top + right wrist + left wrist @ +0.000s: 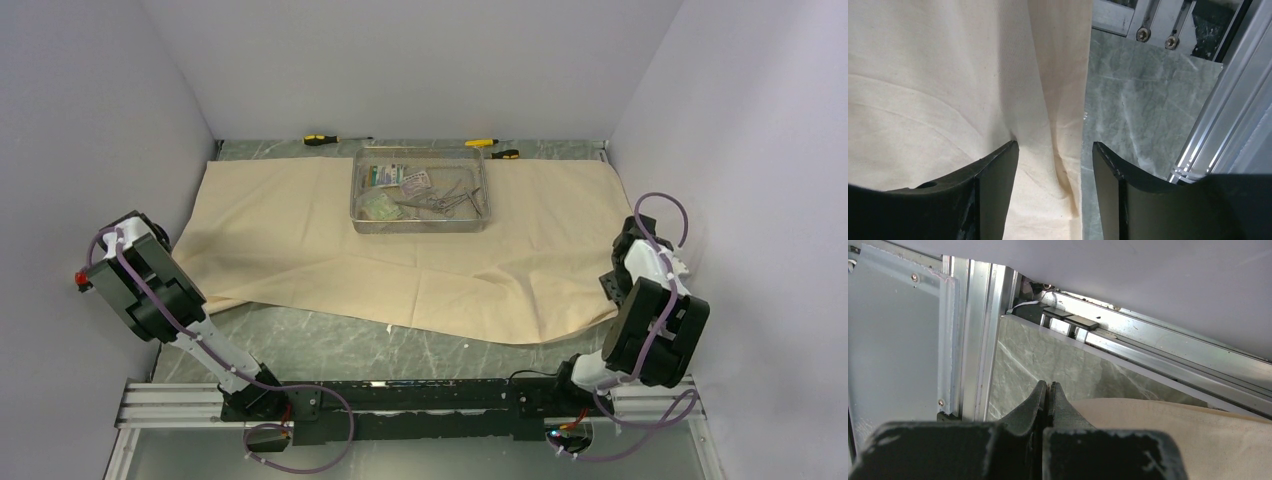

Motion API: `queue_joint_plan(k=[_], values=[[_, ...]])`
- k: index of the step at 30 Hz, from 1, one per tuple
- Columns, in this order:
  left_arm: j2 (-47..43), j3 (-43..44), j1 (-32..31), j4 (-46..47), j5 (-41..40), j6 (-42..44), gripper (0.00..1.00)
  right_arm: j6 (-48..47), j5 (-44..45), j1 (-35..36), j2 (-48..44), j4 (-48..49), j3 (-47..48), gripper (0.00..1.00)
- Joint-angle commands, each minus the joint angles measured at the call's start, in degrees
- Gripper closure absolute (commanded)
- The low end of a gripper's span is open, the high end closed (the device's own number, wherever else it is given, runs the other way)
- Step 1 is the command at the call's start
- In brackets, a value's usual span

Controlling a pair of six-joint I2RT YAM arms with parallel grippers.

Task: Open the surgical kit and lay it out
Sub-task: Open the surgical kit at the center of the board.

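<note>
Cloth's spread out, tray's sitting loaded on it

The large beige wrap cloth (280,230) lies open on my grey marbled bench (330,345). The rectangular silver wire-mesh tray (356,195) sits on its far half, with the small steel clamps (445,200) and printed packets (388,178) inside. Left jaws are clenched on the cloth's left edge; right jaws are spread wide, straddling its right edge.

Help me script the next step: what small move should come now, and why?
The beige cloth already lies mostly spread, yet its right edge is still folded. So I would probably close the open right gripper on that edge to finish spreading the cloth.
</note>
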Motion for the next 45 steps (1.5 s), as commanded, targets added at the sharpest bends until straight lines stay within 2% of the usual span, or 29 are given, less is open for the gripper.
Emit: queue_joint_plan(k=[1,5,10,12,28,31,32,34,35,40,45], values=[[1.1,2.4,0.2,5.1,-0.4,2.8,1.0,-2.1,0.1,-0.7,-3.6,-2.9,4.1,0.39],[0.9,1.6,0.1,5.6,-0.2,2.9,1.0,-1.8,2.4,-1.4,-6.0,-4.7,4.0,0.41],[0.7,1.0,0.0,5.9,-0.1,3.0,1.0,-2.0,3.5,-2.1,-6.2,-4.8,2.3,0.55],[0.6,0.9,-0.1,5.8,-0.2,3.0,1.0,-2.2,3.2,-2.2,-5.8,-3.6,1.1,0.58],[-1.8,-0.7,-0.2,6.5,-0.5,3.4,1.0,-4.4,-2.4,-3.3,-0.7,10.8,-5.3,0.51],[-2.3,-1.0,-0.2,6.6,-0.7,3.4,1.0,-4.4,-1.3,-3.5,1.0,11.2,-4.0,0.6],[-2.4,-1.1,-0.2,6.5,-0.6,3.2,1.0,-4.1,-0.8,-3.6,1.6,10.7,-3.5,0.69],[-2.9,-1.3,-0.2,6.3,-0.6,2.7,1.0,-3.3,0.6,-3.6,2.4,8.5,-2.7,0.94],[-3.2,-1.4,-0.2,6.4,-0.4,2.2,1.0,-2.9,1.6,-3.6,2.6,7.3,-2.4,1.0],[-5.1,-1.7,-0.2,5.4,0.5,-1.3,1.0,1.7,7.7,-3.9,3.6,-1.5,-1.5,1.0],[-6.2,-0.5,-0.2,2.3,1.8,-5.3,1.0,8.3,4.6,-7.2,2.6,-8.7,0.9,1.0]])
